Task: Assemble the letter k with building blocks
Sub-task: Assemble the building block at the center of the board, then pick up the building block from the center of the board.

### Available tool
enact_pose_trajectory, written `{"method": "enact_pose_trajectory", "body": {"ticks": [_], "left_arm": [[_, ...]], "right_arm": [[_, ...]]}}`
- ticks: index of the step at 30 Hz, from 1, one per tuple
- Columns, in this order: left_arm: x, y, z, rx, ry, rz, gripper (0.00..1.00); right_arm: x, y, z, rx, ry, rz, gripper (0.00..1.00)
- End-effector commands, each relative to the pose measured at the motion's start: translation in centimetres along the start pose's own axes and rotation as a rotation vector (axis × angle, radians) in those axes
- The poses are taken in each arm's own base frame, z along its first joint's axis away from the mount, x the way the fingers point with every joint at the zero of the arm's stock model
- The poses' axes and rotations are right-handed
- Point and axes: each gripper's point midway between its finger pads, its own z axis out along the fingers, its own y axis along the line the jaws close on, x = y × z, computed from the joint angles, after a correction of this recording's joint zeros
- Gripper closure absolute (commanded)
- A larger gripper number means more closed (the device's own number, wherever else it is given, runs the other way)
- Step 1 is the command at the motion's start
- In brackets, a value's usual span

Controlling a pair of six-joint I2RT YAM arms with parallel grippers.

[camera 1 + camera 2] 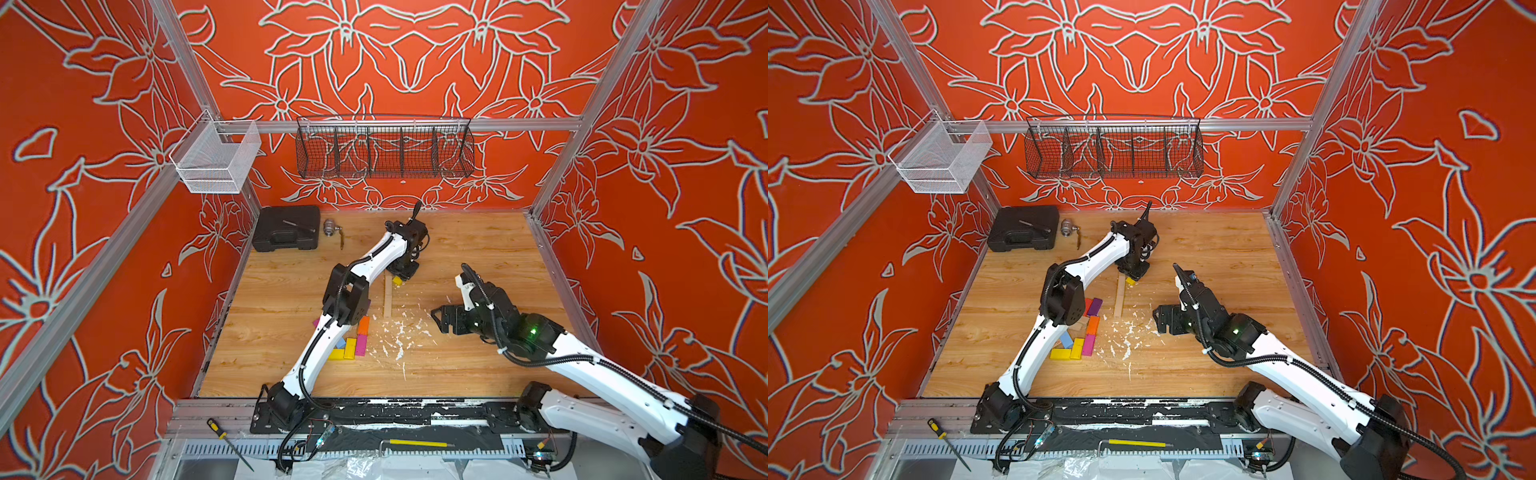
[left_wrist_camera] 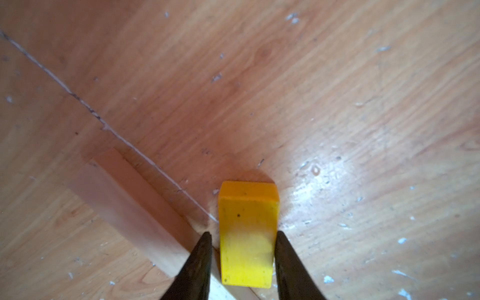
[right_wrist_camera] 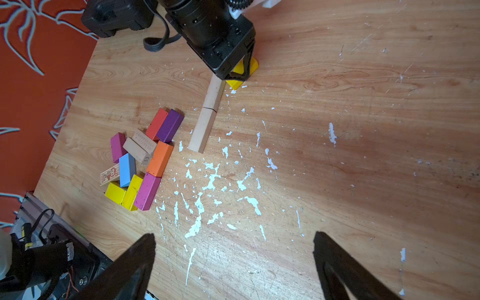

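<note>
Stem's laid: three plain planks [image 3: 207,114] on the counter [image 3: 363,130]. Your left pincer [image 2: 242,233] straddles the yellow block [image 2: 246,205] beside the stem's middle, and I can't tell whether it's gripping. The right pincer [image 3: 233,239] is wide and empty. Both diagonals are yet to do.

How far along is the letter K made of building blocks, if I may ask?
Done: three plain wooden planks lie end to end as the upright stroke. In hand: the left gripper straddles a yellow wooden block beside the stroke's middle, jaws slightly open. Left: the diagonals; the coloured block pile waits; right gripper open, empty.
</note>
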Motion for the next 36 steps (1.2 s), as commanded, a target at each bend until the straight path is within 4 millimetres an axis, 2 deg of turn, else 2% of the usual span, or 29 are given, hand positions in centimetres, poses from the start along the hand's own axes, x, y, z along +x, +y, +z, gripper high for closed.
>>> {"method": "enact_pose_trajectory", "body": {"ticks": [1,4,7,11,16,21,25,29,32,36], "left_arm": [[0.1,0.1,-0.1,0.009,0.005,0.003,0.58],[-0.2,-0.4,-1.0,0.037,-0.015,-0.009,0.53],[-0.8,-0.8,-2.8,0.074,-0.057,-0.031,0.48],[-1.3,-1.4,-6.7,0.122,-0.134,-0.073,0.48],[0.2,-1.1,-12.1,0.15,-0.247,-0.157,0.48],[4.7,0.1,-15.8,0.174,-0.324,-0.247,0.48],[9.9,2.1,-17.4,0.157,-0.337,-0.327,0.48],[15.5,4.6,-17.9,0.123,-0.326,-0.428,0.47],[18.9,6.5,-17.8,0.124,-0.323,-0.513,0.45],[22.3,9.0,-17.0,0.138,-0.311,-0.608,0.38]], "right_arm": [[-1.5,0.8,-0.5,-0.018,-0.042,0.022,0.03],[-1.5,0.8,-0.6,-0.018,-0.045,0.022,0.03],[-1.6,0.8,-0.7,-0.017,-0.047,0.023,0.03],[-1.9,0.9,-1.0,-0.013,-0.055,0.017,0.03],[-2.6,0.9,-1.3,0.004,-0.067,0.005,0.05],[-3.0,2.0,-0.6,-0.003,-0.024,-0.026,0.11],[-2.8,3.7,1.0,-0.022,0.049,-0.032,0.16],[-1.3,6.4,3.3,-0.05,0.142,-0.037,0.2],[0.3,8.4,5.2,-0.047,0.21,-0.047,0.22],[2.7,10.4,7.7,0.007,0.284,-0.082,0.22]]}}
